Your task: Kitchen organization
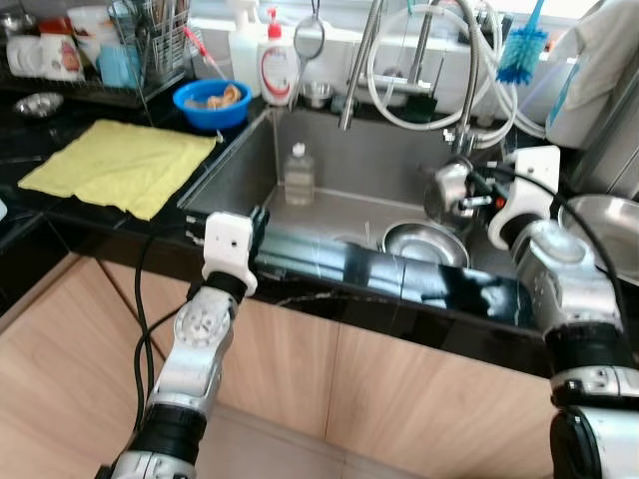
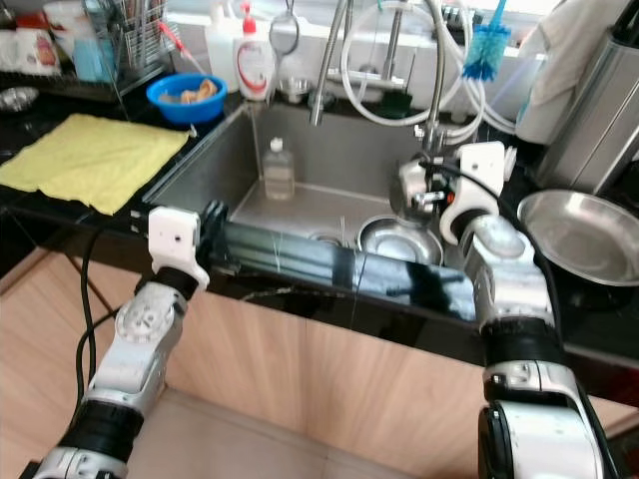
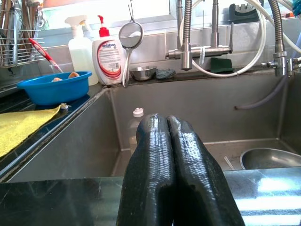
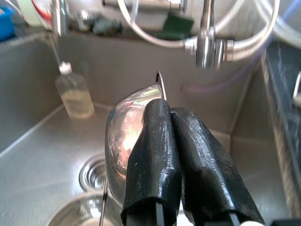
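The right gripper is clenched on the rim of a small steel bowl, holding it tilted above the sink near its right wall, over a larger bowl lying on the sink floor. The left gripper rests at the sink's front edge, fingers pressed together and empty. A clear bottle stands by the back wall.

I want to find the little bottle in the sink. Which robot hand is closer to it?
Left. The left gripper rests at the sink's front edge, just in front of the little bottle. The right gripper is across the sink, holding a small steel bowl.
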`<state>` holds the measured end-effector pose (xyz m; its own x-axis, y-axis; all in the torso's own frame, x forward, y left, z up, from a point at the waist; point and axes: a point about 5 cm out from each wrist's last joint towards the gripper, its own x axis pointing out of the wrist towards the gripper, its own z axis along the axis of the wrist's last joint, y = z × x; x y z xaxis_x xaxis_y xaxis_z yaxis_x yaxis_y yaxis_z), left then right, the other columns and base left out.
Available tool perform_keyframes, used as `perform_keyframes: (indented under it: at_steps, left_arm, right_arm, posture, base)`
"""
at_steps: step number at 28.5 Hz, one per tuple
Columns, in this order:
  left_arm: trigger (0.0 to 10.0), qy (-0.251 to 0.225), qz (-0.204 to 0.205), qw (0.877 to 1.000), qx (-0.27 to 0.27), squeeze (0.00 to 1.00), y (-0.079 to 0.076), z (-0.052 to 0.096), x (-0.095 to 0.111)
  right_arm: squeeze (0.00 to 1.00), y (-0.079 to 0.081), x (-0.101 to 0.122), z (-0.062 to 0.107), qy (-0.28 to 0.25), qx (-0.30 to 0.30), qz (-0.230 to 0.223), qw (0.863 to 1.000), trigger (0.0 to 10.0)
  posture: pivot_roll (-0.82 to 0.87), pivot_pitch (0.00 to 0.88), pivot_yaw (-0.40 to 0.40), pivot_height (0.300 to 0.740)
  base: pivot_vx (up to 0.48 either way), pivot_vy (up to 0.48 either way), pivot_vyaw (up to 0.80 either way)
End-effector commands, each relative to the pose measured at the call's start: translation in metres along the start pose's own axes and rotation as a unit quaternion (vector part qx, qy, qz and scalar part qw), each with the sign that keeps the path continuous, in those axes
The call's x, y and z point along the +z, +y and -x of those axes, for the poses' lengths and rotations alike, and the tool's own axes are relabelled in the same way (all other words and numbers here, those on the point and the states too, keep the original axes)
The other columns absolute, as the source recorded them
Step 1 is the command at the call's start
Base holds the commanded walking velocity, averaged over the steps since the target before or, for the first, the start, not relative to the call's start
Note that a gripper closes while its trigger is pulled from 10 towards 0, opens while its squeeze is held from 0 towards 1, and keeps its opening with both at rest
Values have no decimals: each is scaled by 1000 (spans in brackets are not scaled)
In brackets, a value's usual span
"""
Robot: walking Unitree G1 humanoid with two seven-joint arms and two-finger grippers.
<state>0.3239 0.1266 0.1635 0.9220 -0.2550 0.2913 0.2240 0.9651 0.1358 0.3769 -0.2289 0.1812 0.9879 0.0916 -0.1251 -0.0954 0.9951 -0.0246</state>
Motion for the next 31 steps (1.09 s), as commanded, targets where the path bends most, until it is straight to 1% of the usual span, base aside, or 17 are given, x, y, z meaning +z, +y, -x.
perform_keyframes:
  at_steps: [1, 9, 10, 11, 12, 13, 14, 20, 21, 22, 23, 24, 25, 26, 28, 29, 31]
  left_arm:
    - [10000, -6, -8, 1000, -3, 0, -1, 1, 3]
    - [10000, -3, -8, 1000, -2, 0, 0, 3, 3]
    - [10000, -3, -8, 1000, -2, 0, 0, 2, 3]
    - [10000, -3, -8, 1000, -2, 0, 0, 2, 3]
    - [10000, -3, -8, 1000, -2, 0, 0, 2, 3]
    - [10000, -2, -8, 1000, -3, 0, 0, 2, 3]
    - [10000, -2, -8, 1000, -3, 0, 0, 2, 3]
    - [10000, -1, -8, 1000, -2, 0, 0, 2, 2]
    - [10000, -1, -8, 1000, -2, 0, 0, 2, 2]
    - [10000, 0, -8, 1000, -1, 0, 0, 2, 2]
    - [10000, 0, -8, 1000, -1, 0, 0, 2, 2]
    - [10000, 0, -8, 1000, -1, 0, 0, 2, 2]
    - [10000, 0, -8, 1000, -1, 0, 0, 2, 2]
    - [10000, 0, -8, 1000, -1, 0, 0, 2, 2]
    - [10000, 0, -8, 1000, -1, 0, 0, 2, 2]
    - [10000, 0, -8, 1000, -1, 0, 0, 2, 2]
    - [10000, 0, -8, 1000, -1, 0, 0, 2, 2]
  right_arm:
    - [0, 0, 3, -2, -12, -5, -13, 1000, 10000]
    - [0, -3, -10, -3, 4, -22, -28, 999, 10000]
    - [47, -3, -11, -3, 5, -22, -28, 999, 10000]
    - [267, -2, -12, -4, 7, -22, -29, 999, 10000]
    - [910, -2, -14, -4, 10, -24, -30, 999, 10000]
    - [929, 0, -14, -5, 10, -23, -32, 999, 10000]
    - [1000, 0, -14, -5, 9, -23, -32, 999, 10000]
    - [1000, 0, -13, -6, 7, -25, -33, 999, 10000]
    - [984, 1, -13, -6, 7, -26, -33, 999, 10000]
    - [910, 1, -12, -7, 3, -28, -32, 999, 10000]
    - [910, 1, -12, -7, 1, -29, -31, 999, 10000]
    - [35, 0, -10, -6, -4, -38, -26, 999, 10000]
    - [0, -1, -7, -6, -13, -48, -21, 999, 10000]
    - [0, -1, -7, -6, -13, -48, -21, 999, 10000]
    - [0, -6, 1, -3, -35, -85, 6, 996, 10000]
    - [0, -6, 1, -3, -35, -85, 6, 996, 10000]
    - [0, -8, 7, 0, -43, -97, 29, 994, 10000]
  posture:
    - [102, 0, -18, 740]
    - [103, 0, -17, 740]
    - [103, 0, -16, 740]
    - [103, 0, -16, 740]
    - [103, 0, -16, 740]
    - [105, 0, -17, 740]
    - [105, 0, -17, 740]
    - [106, 0, -18, 740]
    - [106, 0, -18, 740]
    - [105, 0, -18, 740]
    - [105, 0, -18, 740]
    - [106, 0, -18, 740]
    - [103, 0, -16, 740]
    - [103, 0, -16, 740]
    - [103, 0, -17, 740]
    - [103, 0, -17, 740]
    - [97, 0, -15, 740]
  base:
    - [0, 0, 0]
    - [0, 0, 0]
    - [0, 0, 0]
    - [0, 0, 0]
    - [0, 0, 0]
    - [0, 0, 0]
    - [0, 0, 0]
    - [0, 0, 0]
    - [0, 0, 0]
    - [0, 0, 0]
    - [0, 0, 0]
    - [0, 0, 0]
    - [0, 0, 0]
    - [0, 0, 0]
    - [0, 0, 0]
    - [0, 0, 0]
    - [0, 0, 0]
